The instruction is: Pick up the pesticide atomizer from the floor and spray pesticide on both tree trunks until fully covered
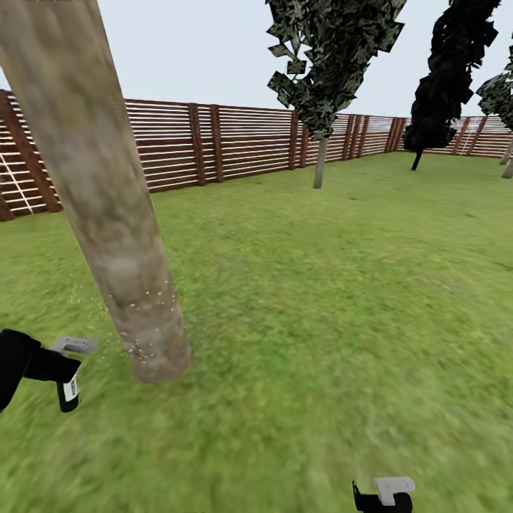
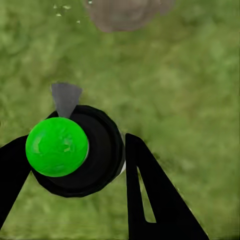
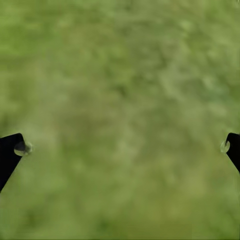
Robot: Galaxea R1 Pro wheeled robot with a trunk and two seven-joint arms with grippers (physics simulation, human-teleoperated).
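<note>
Head view: we see the left gripper (image 1: 60, 370) at the lower left edge, closed around the pesticide atomizer (image 1: 69, 388), whose dark bottle with a white label shows below it. In the left wrist view the black fingers (image 2: 150, 195) flank the atomizer's dark body and its bright green cap (image 2: 56, 146), with the grey nozzle aimed at the trunk base (image 2: 122, 12). Fine whitish speckles of pesticide (image 1: 146, 313) dot the lower bark and the grass just beside it; the upper bark looks bare, though blur makes this hard to confirm.

We judge the step in hand to be spraying the first tree, with coverage so far limited to the foot of the trunk. The right gripper (image 1: 385, 495) hangs low at the bottom edge; in its wrist view the fingertips (image 3: 22, 148) stand wide apart over grass (image 3: 120, 100), holding nothing.

A second tree (image 1: 320, 160) stands well apart, near the slatted fence (image 1: 214, 142). The next move calls for raising the nozzle along the near trunk and working round it, before we drive on to the far tree.
</note>
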